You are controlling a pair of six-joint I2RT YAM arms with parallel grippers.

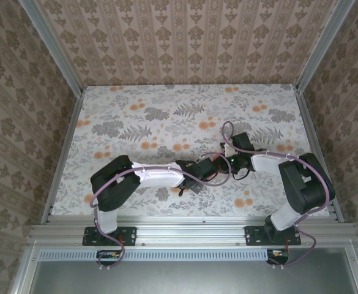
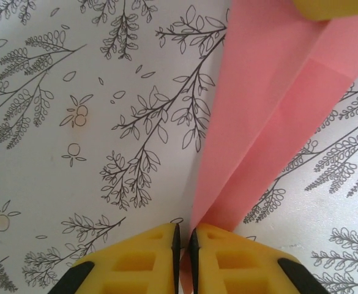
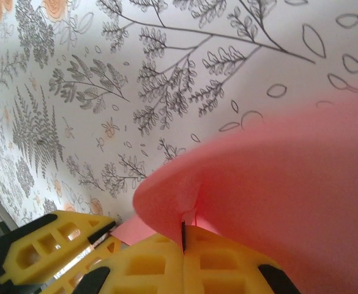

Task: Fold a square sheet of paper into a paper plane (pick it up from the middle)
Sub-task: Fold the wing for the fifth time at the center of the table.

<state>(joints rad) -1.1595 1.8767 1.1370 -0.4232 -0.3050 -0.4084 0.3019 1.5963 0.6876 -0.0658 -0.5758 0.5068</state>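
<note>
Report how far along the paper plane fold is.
Done: the pink paper is already folded into a narrow, layered taper. In hand: the left gripper is slightly open around its pointed end, and the right gripper is shut on a curled part. Left: probably flattening that curl and the last wing creases.

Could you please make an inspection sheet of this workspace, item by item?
Surface: floral-print table cover, flat.
Job's things: folded pink paper, tapering to a point, pinched by the right pincer.
Clutter: nothing seen.
Pincers: left pincer slightly open around the paper's pointed tip; right pincer shut on a bulging part of it.
Cables: purple cables run along both arms, looping near the wrists.
Surroundings: patterned walls, aluminium frame.
</note>
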